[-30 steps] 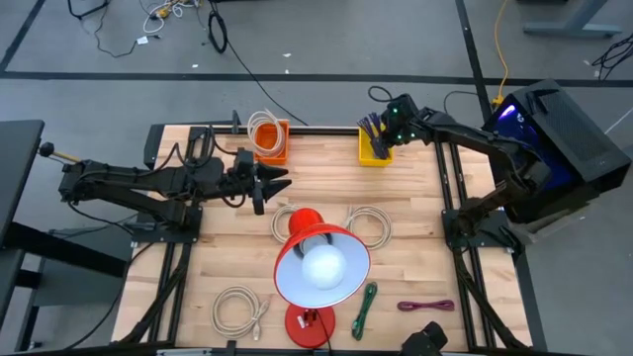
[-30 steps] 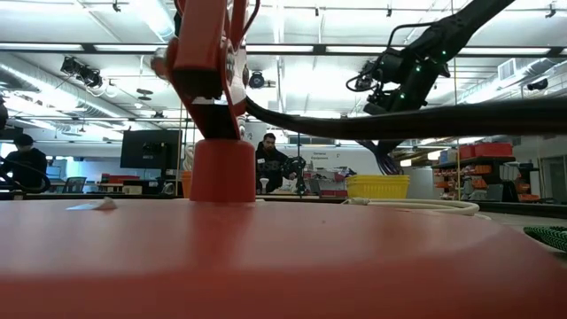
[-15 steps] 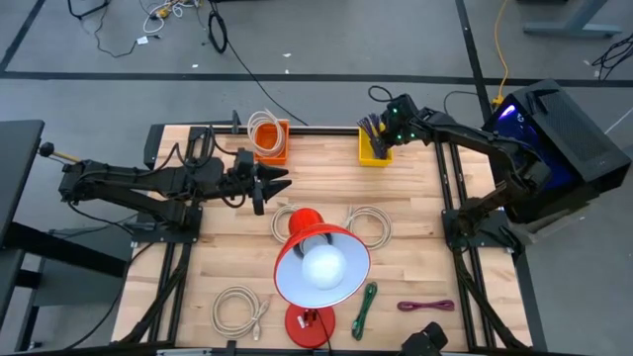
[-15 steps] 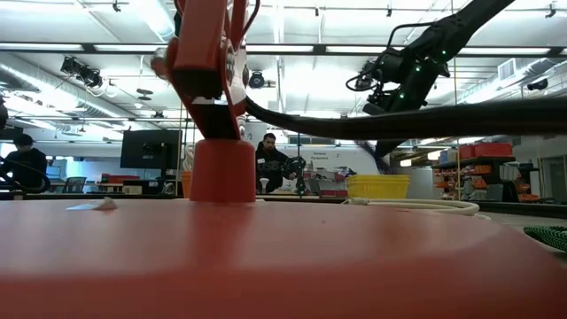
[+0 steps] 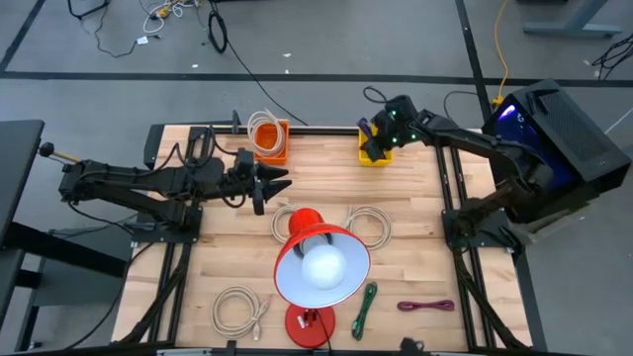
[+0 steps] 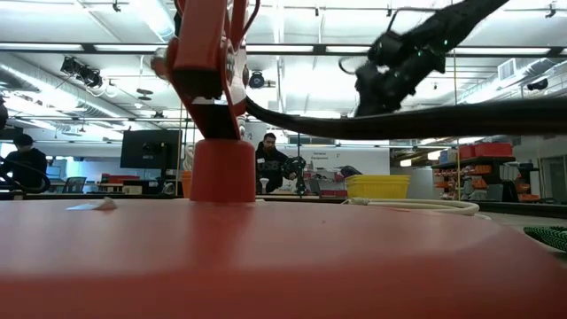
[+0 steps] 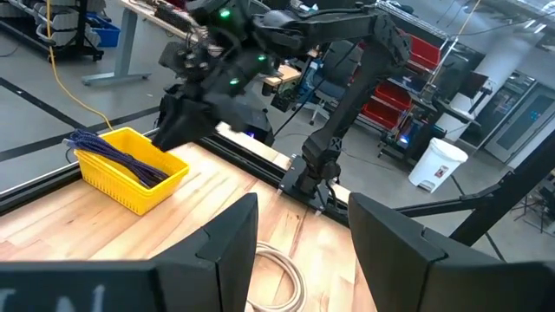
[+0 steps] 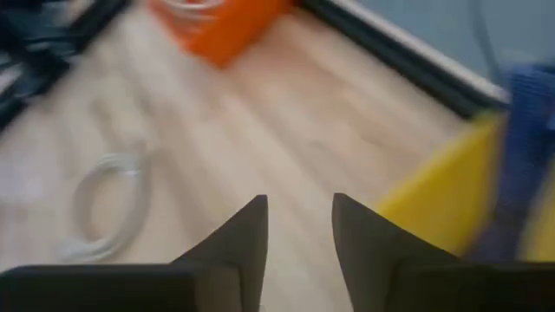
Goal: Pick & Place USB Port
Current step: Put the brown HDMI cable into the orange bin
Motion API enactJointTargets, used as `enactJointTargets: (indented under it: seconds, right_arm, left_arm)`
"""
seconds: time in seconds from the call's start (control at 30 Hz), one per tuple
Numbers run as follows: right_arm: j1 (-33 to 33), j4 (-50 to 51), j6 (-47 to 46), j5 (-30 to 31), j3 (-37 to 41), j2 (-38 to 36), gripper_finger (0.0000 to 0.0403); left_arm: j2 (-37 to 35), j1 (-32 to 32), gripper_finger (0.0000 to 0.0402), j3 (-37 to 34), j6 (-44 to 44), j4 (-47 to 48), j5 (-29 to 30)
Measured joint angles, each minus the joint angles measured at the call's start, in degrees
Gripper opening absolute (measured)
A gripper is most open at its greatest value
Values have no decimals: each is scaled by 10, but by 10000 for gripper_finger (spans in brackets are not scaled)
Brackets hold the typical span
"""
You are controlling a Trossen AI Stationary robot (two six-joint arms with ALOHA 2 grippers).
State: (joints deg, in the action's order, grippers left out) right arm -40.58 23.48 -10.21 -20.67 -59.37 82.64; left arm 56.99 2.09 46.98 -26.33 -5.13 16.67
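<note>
Purple cables [image 7: 121,156] fill the yellow bin [image 7: 130,186], plain from left wrist.

Robotics lab or workshop: wooden worktop [image 5: 316,188] on metal frame, concrete floor [image 5: 316,40], ceiling strip lights [image 6: 71,46], monitors [image 6: 144,149], red parts bins [image 7: 395,87].

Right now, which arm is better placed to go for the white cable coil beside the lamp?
Left, probably. The left gripper is part open, well above the white cable coil near the red lamp. The right gripper is at the yellow bin, farther off.
</note>
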Motion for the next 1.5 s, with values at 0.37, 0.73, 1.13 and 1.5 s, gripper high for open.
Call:
enactJointTargets:
  seconds: [0.37,0.73,1.13,1.5]
  right_arm:
    - [225,-67,-73,-33,0,-54,139]
    - [349,112,-105,123,40,-55,139]
    - [356,90,-185,122,173,-55,182]
    - [313,93,-198,198,190,-55,242]
  left_arm:
    - [0,0,186,0,0,18,0]
    - [0,0,186,0,0,25,-9]
    - [0,0,186,0,-1,29,-15]
    - [0,0,186,0,-5,29,-15]
